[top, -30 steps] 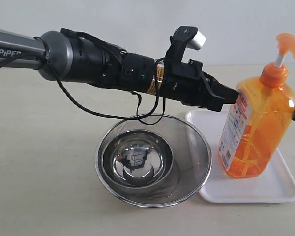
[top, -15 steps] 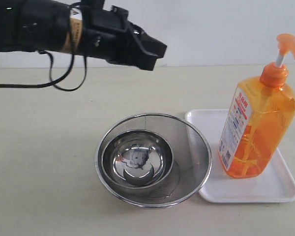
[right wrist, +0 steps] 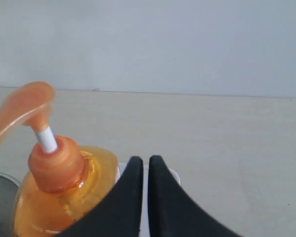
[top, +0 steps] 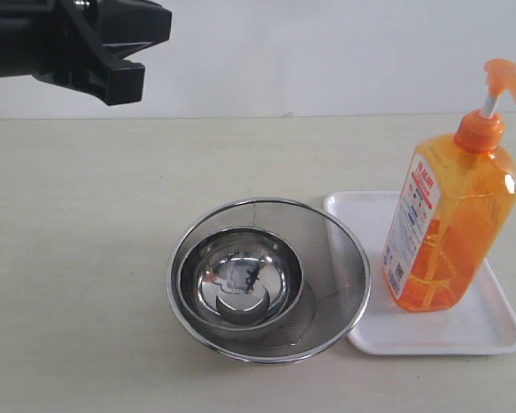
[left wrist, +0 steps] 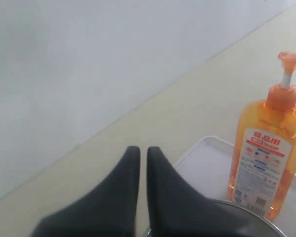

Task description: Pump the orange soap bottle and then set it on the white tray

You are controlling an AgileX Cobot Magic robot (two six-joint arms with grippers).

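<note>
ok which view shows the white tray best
The exterior view: the white tray shows nearly its whole outline, the orange soap bottle standing on it. The left wrist view catches only one corner beside the bottle; the right wrist view barely a white sliver.

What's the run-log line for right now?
orange soap bottle: upright on white tray | left claw: shut, empty, high, away from bottle | right claw: shut, empty

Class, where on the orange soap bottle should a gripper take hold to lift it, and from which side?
Grip the soap bottle across its flat body, below the shoulder, coming level from the side away from the strainer. It stands upright on the tray; the pump head blocks the top.
</note>
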